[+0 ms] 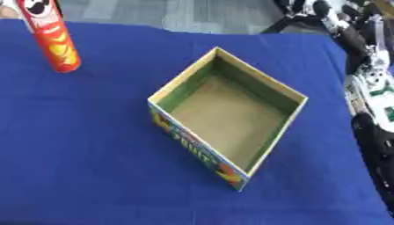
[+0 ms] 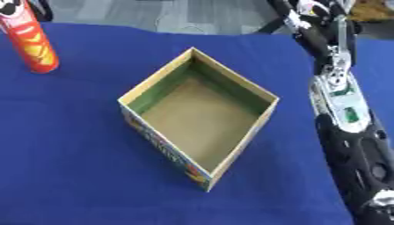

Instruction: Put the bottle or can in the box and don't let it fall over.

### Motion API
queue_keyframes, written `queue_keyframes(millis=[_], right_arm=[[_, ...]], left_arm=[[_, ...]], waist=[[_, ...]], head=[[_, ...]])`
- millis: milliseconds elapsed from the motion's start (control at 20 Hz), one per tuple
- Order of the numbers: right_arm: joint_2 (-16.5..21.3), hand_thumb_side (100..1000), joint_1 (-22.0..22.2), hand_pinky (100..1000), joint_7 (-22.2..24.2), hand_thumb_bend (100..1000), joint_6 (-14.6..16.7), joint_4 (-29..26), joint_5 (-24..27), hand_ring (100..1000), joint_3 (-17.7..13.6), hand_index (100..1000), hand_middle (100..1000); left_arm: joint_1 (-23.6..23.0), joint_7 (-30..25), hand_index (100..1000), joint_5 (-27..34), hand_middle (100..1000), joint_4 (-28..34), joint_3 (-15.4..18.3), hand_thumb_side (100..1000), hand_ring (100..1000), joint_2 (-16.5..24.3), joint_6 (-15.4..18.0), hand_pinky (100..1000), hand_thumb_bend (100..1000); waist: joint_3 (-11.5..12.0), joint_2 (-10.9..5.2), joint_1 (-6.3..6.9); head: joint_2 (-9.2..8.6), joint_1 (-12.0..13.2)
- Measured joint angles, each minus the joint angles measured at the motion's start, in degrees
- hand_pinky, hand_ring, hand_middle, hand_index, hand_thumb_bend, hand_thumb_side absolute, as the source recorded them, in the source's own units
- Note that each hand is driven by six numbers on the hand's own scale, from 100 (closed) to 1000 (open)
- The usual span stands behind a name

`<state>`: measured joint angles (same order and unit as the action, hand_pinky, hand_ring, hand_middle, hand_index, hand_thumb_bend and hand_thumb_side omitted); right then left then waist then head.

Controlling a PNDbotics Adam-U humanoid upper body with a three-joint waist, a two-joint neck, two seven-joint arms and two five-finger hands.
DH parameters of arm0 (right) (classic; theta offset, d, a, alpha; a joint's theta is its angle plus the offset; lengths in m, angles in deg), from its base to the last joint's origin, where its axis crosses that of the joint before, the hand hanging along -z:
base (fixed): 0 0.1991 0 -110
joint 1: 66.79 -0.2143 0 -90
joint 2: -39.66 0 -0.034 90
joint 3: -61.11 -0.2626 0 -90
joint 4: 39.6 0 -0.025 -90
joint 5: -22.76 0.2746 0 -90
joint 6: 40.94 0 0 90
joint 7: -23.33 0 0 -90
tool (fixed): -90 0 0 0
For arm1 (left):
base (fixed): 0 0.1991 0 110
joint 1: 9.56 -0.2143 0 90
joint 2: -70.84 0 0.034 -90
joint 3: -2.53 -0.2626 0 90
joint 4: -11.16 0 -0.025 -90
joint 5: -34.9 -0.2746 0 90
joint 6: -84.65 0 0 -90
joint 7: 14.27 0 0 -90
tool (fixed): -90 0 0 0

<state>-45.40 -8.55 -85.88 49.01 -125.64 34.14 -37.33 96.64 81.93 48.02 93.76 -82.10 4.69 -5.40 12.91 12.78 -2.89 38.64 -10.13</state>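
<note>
The red can (image 1: pixel 52 39) at the far left is running off the top edge, its lid cut away. The right arm (image 2: pixel 346 114) is leaving the frame at the right and bottom edges, its hand lying near the top edge. The box's print (image 1: pixel 202 154) is showing blurred, but the word FRUIT can be read.

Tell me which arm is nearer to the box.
Right. The right arm stretches along the right side of the box, apart from it. The left arm shows in neither view.
</note>
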Motion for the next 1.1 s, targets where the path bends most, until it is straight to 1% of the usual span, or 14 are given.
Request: queue_keyframes(millis=[250,500,950,1000,1050,1100], right_arm=[[0.0,364,0.0,737,0.01,751,0.0,0.0,0.0,954,0.0,784,1000],[0.0,364,-0.01,738,0.04,753,-0.01,0.0,0.0,954,0.02,784,1000],[-0.05,360,-0.08,738,0.34,755,-0.19,0.0,0.0,954,0.18,784,1000],[-0.06,312,-0.1,738,0.37,786,-0.18,0.0,0.0,954,0.24,784,1000],[-0.07,356,-0.16,738,0.4,759,-0.18,0.0,0.0,954,0.35,784,1000],[-0.13,355,-0.28,738,0.45,760,-0.19,0.0,0.0,954,0.39,784,1000]], left_arm=[[0.86,-0.58,928,-0.62,970,-0.49,-0.62,487,1000,0.02,-0.1,834,647],[2.87,-1.36,928,-1.08,971,-1.87,-1.43,487,1000,0.03,-0.49,834,646],[7.99,-3.23,930,-2.0,973,-6.55,-3.34,487,1000,0.03,-1.01,835,647],[8.42,-3.41,930,-2.11,974,-7.04,-3.46,487,1000,0.03,-1.01,835,647],[8.86,-3.61,930,-2.08,976,-7.38,-3.5,486,1000,0.03,-0.8,835,648],[9.63,-3.76,930,-2.08,975,-7.93,-3.73,486,1000,0.03,-0.7,835,648]], waist=[[-0.08,0.0,0.0],[-0.08,0.0,0.0],[-0.07,0.0,-0.05],[-0.07,0.0,-0.05],[-0.07,0.0,-0.07],[-0.1,0.0,-0.13]], head=[[-0.45,0.01],[-0.5,0.25],[-0.5,0.89],[-0.5,0.93],[-0.5,0.95],[-0.5,0.98]])
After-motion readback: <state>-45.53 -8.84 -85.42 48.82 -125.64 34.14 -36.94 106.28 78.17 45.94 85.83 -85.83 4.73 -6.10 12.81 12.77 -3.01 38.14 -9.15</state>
